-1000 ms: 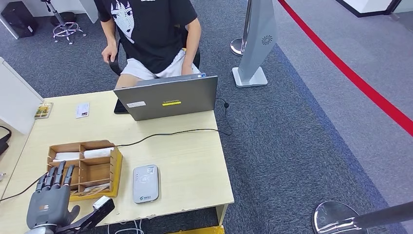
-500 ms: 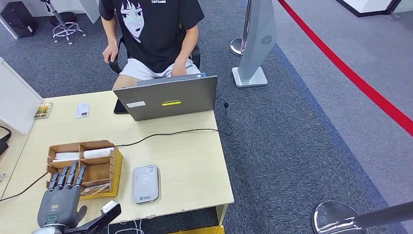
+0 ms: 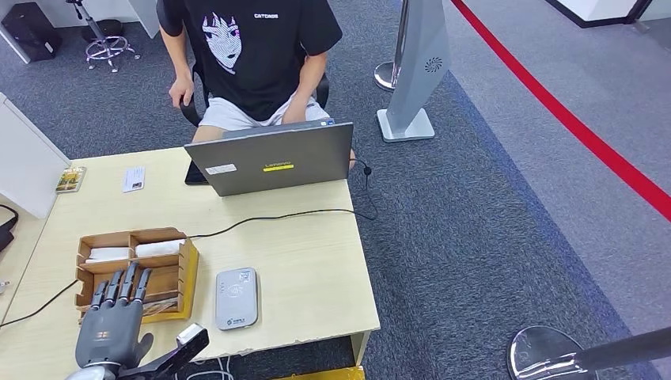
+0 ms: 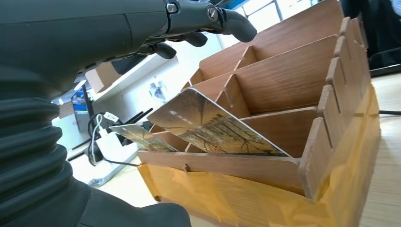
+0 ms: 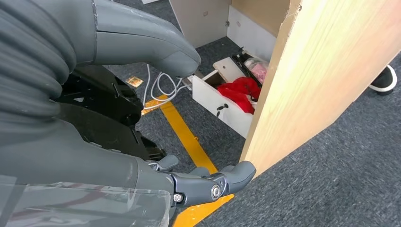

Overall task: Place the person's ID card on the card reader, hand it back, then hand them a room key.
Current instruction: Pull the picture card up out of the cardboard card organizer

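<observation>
On a pale wooden table (image 3: 301,261) over blue-grey carpet, a grey laptop (image 3: 273,164) stands open with its back to the robot, and a person (image 3: 253,55) in a black T-shirt sits behind it. A red line (image 3: 570,119) crosses the carpet at the right, beside a grey stand (image 3: 415,71). A black cable (image 3: 269,218) runs across the tabletop. Near the front edge lies the grey card reader (image 3: 236,298), just beside a wooden organizer (image 3: 136,273) with several compartments. The ID card (image 3: 134,179) lies flat at the far left of the table, near the laptop, well apart from both hands. The left hand (image 3: 115,328) hovers at the front of the organizer, released and holding nothing, fingers spread and extended over its near compartments. From the left wrist camera, room key cards (image 4: 213,125) lean tilted in the organizer's front slot, just beneath the fingers (image 4: 231,23) but not touched. The right hand (image 5: 142,118) hangs below the table edge, fingers loosely apart, grasping nothing.
</observation>
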You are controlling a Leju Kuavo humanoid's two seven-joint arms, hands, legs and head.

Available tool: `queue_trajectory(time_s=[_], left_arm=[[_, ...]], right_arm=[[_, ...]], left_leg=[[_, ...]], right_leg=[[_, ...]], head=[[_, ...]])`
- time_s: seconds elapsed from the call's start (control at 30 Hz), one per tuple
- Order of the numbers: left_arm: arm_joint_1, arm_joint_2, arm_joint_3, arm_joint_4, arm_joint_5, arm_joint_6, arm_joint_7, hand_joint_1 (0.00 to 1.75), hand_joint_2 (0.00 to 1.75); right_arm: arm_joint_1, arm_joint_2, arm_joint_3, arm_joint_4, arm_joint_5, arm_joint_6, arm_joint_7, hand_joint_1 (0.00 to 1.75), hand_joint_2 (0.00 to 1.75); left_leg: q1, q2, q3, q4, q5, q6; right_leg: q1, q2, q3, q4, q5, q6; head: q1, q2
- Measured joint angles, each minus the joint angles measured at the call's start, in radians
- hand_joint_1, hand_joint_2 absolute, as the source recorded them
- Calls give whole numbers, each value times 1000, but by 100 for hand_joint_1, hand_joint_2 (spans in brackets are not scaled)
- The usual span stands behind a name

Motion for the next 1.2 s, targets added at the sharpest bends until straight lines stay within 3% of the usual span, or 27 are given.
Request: queue_trajectory(time_s=[0.97,1.1,1.2], left_arm=[[-1,-6,-23,-19,3,4,-2,7,175],[-1,-6,-23,-19,3,4,-2,175,175],[-1,-6,-23,-19,4,3,-2,175,175]], right_arm=[[-3,0,0,12,15,13,-14,0,175],[-3,0,0,12,15,13,-14,0,175],[-3,0,0,12,15,13,-14,0,175]], left_leg=[[0,0,0,0,0,0],[0,0,0,0,0,0],[0,0,0,0,0,0]], right_leg=[[0,0,0,0,0,0],[0,0,0,0,0,0],[0,0,0,0,0,0]], head=[[0,0],[0,0],[0,0]])
